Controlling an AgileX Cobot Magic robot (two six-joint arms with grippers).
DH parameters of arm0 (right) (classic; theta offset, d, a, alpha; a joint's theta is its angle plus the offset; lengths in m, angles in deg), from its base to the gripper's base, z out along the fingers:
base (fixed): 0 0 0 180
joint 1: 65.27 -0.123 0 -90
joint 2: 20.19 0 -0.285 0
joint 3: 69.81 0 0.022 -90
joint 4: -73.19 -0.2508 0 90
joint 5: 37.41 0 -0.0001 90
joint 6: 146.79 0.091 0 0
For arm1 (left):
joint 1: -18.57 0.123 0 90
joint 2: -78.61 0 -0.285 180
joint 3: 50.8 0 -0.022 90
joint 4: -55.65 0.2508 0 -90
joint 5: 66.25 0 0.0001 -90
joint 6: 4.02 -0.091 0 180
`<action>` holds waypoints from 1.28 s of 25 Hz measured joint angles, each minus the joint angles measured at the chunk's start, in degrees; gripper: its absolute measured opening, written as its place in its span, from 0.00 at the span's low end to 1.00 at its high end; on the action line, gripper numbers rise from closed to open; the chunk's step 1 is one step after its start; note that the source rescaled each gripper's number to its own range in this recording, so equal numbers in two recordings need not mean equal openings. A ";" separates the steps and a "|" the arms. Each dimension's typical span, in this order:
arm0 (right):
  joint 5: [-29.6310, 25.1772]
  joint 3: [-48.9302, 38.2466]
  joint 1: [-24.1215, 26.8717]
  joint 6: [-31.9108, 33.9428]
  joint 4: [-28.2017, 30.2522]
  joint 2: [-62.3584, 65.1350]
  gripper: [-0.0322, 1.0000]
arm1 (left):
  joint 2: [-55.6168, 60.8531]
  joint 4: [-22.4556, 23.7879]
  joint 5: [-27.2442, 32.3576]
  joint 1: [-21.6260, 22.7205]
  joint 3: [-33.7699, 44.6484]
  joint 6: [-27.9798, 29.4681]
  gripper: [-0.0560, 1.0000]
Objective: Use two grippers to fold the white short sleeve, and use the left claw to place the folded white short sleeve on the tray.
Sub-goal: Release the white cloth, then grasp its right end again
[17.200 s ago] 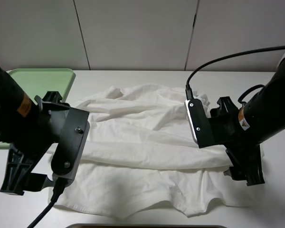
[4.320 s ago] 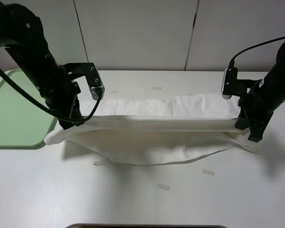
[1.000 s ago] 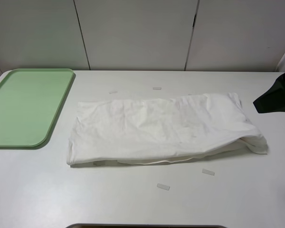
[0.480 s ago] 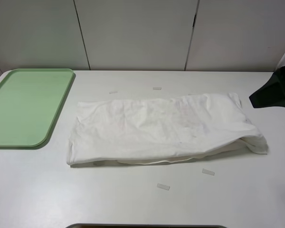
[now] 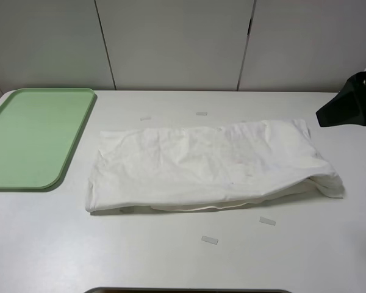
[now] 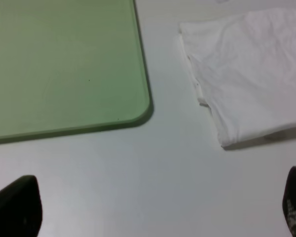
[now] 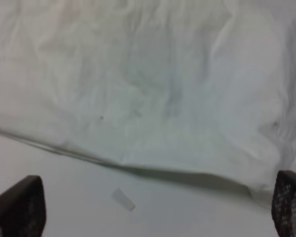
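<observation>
Checking jaws first: left claw [image 6: 155, 207] is wide open and holds nothing, tips far apart over bare worktop [image 5: 171, 262]. Right gripper [image 7: 153, 205] is likewise spread, nothing between the tips.

The white short sleeve [image 5: 207, 165] lies flat mid-worktop as a long, doubled band. Its long axis runs left to right, parallel to the front edge. The right end is bunched, with loose layers showing under it. The tray [image 5: 30, 137] sits at the far-left corner, bare, apart from the shirt's left end with a strip of table between them.

Only the right arm [image 5: 348, 108] shows in the high view, at the right edge, beyond the shirt's far-right corner. The left arm is out of that view.

The key relation for you:
- The left wrist view shows the shirt's left short end and the tray's near corner, both beyond the tips. So the claw is off the cloth, toward the front-left.
- The right wrist view looks onto the shirt's front fold line, with a paper strip [image 7: 123, 199] just in front of it. I judge the right gripper the nearer one.

Likely next is an end-over-end fold across the long axis, so you'd want each gripper on its own short end. Watch the loose right end, since you could pinch only the top layer there. More paper strips [image 5: 210, 240] lie near the front edge; ignore them.
</observation>
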 joint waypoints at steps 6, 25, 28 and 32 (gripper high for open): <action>5.06 0.00 0.00 3.27 0.99 -9.38 1.00 | 0.07 0.00 0.00 0.00 0.00 0.00 0.98; 9.91 18.88 3.95 12.60 18.62 -49.84 1.00 | 0.07 0.00 0.00 0.00 0.00 0.00 0.98; 9.58 19.07 5.84 11.94 18.86 -53.32 1.00 | 0.07 0.00 0.00 0.00 0.00 0.00 0.98; 10.22 19.07 7.56 10.83 18.80 -57.45 1.00 | 0.07 0.00 0.00 0.00 0.00 0.00 0.98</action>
